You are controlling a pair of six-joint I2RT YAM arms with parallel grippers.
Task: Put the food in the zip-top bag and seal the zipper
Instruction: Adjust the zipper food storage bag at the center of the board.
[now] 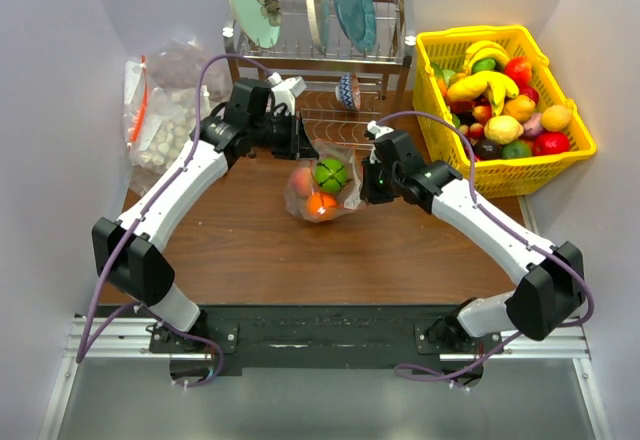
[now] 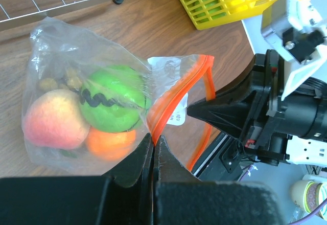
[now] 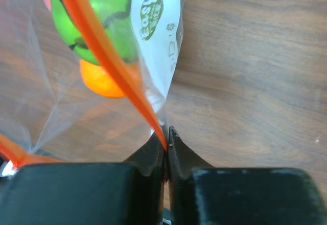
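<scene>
The clear zip-top bag [image 1: 322, 192] hangs between my two grippers over the brown table. Inside it are a green round fruit [image 2: 113, 106], a peach-like one [image 2: 55, 120], an orange [image 2: 109, 144] and small brown pieces [image 2: 71, 77]. My left gripper [image 2: 154, 139] is shut on the orange-red zipper [image 2: 168, 102] at one end of the mouth. My right gripper [image 3: 166, 133] is shut on the zipper [image 3: 110, 64] at the other end. The mouth gapes between them. In the top view the left gripper [image 1: 305, 145] is behind the bag and the right gripper [image 1: 365, 188] is to its right.
A yellow basket [image 1: 575, 125] of toy fruit stands at the back right. A metal dish rack [image 1: 320, 55] with plates stands behind the bag. Clear bags of white lumps [image 1: 160, 110] lie at the back left.
</scene>
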